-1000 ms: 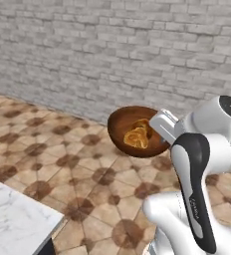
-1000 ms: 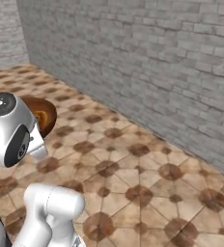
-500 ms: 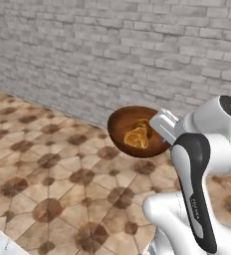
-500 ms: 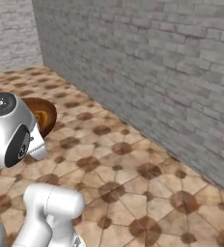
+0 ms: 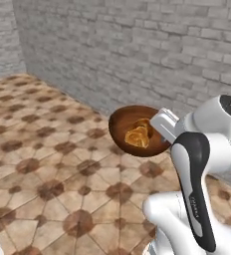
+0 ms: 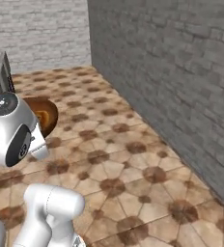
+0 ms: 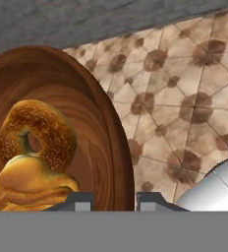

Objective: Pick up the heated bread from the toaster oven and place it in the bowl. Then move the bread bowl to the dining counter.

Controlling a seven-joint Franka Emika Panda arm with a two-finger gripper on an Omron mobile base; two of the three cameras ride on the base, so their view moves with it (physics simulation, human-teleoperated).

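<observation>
2 fingertips [image 7: 81,201] clamp the bowl [image 7: 94,128] rim, bread [image 7: 35,157] just beyond.

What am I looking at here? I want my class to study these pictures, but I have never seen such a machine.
This is a computer-drawn scene. A white robot arm stands on a base that can drive. Two cameras ride behind it, one left, one right; a third sits on its hand, looking along the gripper. The gripper is shut on the rim of a brown wooden bowl, held up in the air above a tiled floor, near a grey brick wall. In the bowl lie two golden pieces of bread.
</observation>
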